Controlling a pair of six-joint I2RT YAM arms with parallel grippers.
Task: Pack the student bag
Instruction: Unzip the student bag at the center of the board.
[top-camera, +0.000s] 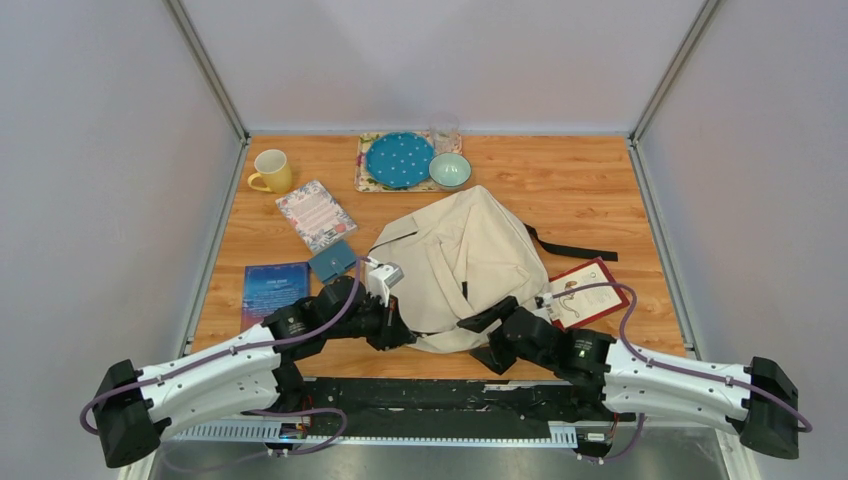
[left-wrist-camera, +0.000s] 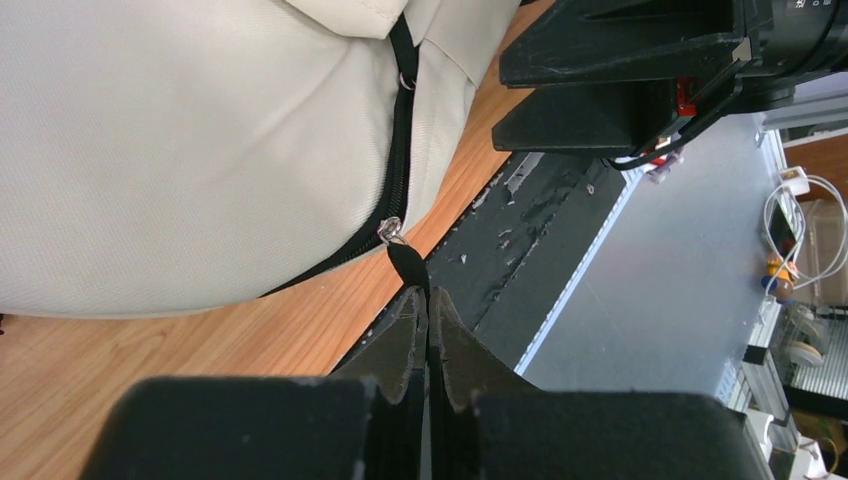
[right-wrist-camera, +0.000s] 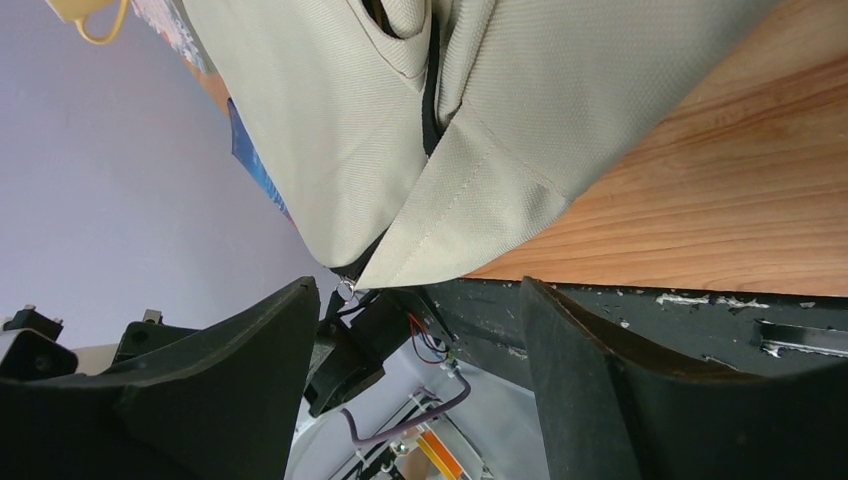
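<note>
1. Top external view. The student bag lies flat at mid-table, with its near edge close to the arm bases. The left gripper and the right gripper both reach that near edge, one to each side of its centre. A yellow mug and a blue plate stand well apart from the bag, at the far side.
2. Left wrist view. The left fingers are pressed together on the black zipper pull tab, which runs straight to the slider on the bag's seam. Judged risk: the thin tab may slip out of the pinch. The whole bag may also drag over the wood instead of the zipper running, since nothing pins the fabric.
3. Right wrist view. The right jaws stand wide apart with nothing between them, and the cream fabric lies just beyond their tips. Judged risk: closing here could catch only a loose fold and fail to steady the bag.
</note>
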